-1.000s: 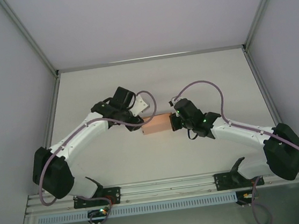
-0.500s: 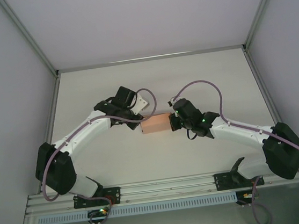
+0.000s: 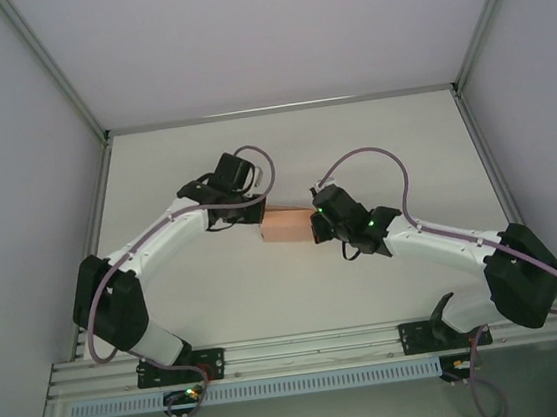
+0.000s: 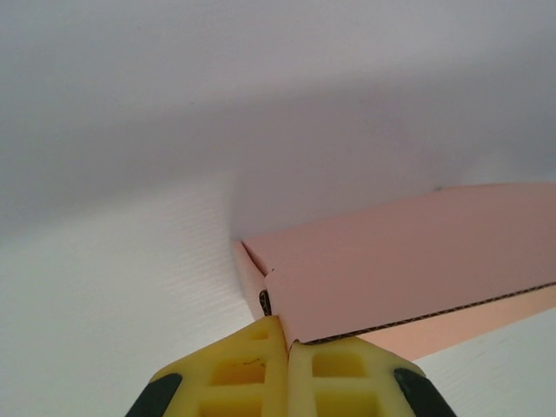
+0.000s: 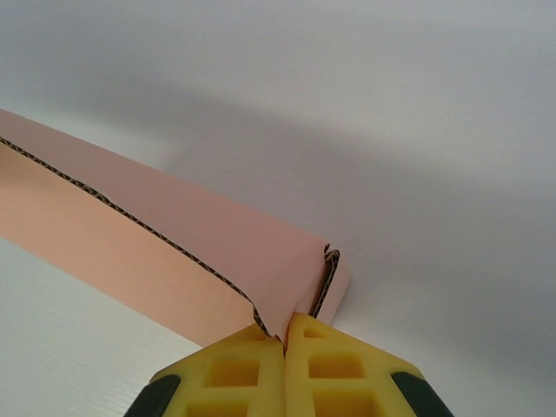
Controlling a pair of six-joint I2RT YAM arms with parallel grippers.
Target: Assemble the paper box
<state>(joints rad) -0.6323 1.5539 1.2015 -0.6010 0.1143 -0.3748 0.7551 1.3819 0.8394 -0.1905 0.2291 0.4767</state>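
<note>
White table bears the work. Over it the left arm and the right arm reach inward from the near edge and meet about the middle of the surface. Between them sits the paper box, salmon-pink thin corrugated card, low and oblong, with one short end toward each arm. The left gripper has its yellow fingers pressed together on the corner of a card wall at the box's left end. The right gripper is likewise pinched tight on the card at the right end, where a doubled layer shows just beside its tips.

The step in hand looks like holding both ends while a wall or flap is folded into place. To do it well, the two arms would best move together, since a pull by one alone could skew or tear such thin card. Each pinch should sit close to the crease so the fold follows the scored line, and the box should be steadied low so it does not twist. Whether it rests on the table or hangs just above it cannot be told.

Count: one table, two arms, one paper box, two grippers, each with two fingers
</note>
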